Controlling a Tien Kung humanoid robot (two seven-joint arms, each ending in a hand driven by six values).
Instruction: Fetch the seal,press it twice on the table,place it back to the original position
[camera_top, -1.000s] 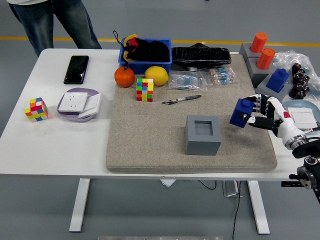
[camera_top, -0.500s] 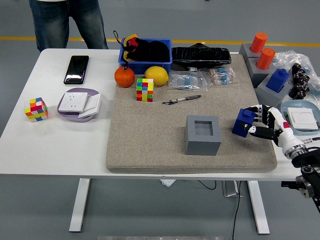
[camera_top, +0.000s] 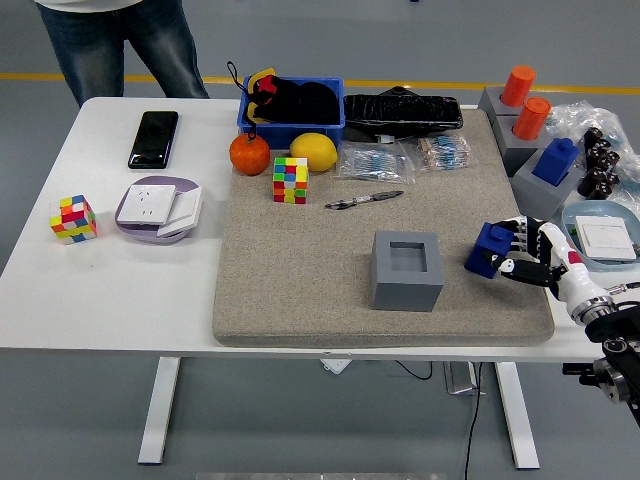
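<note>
My right hand (camera_top: 520, 250) comes in from the lower right, its fingers shut on a blue seal (camera_top: 487, 247). The seal is tilted and sits low at the right part of the beige felt mat (camera_top: 300, 290); whether it touches the mat I cannot tell. Left of it on the mat stands a grey block (camera_top: 407, 270) with an empty square socket in its top. My left arm is out of view.
Grey holders at the back right carry two orange seals (camera_top: 517, 85) and a blue one (camera_top: 555, 158). A pen (camera_top: 362, 199), colour cube (camera_top: 290, 179), orange (camera_top: 249, 154), lemon (camera_top: 313, 151) and blue bin (camera_top: 290, 105) lie further back. A light blue plate (camera_top: 600, 235) is beside my hand. A person (camera_top: 120, 45) stands far left.
My right hand has dropped and drawn slightly right with the blue seal, bringing it down toward the mat. The person at the far side has shifted their stance.
</note>
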